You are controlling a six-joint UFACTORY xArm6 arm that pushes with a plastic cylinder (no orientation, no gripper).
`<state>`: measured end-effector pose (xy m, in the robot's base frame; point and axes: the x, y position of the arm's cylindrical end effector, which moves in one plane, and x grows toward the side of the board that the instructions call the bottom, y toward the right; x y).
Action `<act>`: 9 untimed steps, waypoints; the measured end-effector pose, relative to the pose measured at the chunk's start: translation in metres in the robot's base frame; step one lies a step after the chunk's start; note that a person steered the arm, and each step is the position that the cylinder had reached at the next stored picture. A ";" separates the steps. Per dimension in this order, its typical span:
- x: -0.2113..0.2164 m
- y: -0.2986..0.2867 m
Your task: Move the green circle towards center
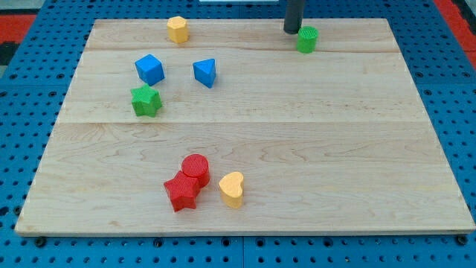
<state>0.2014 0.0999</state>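
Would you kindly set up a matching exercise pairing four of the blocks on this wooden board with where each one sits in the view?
Things:
1. green circle block
2. yellow hexagon block
3. yellow heart block
4. green star block

Places:
A. the view's bottom, right of the red circle block
B. the view's top right, just beside my tip
C. the view's left, below the blue cube block
D. the view's top left

Pairs: 1-B, 2-D, 3-A, 4-C
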 end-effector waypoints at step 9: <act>0.054 -0.062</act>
<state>0.2550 0.0374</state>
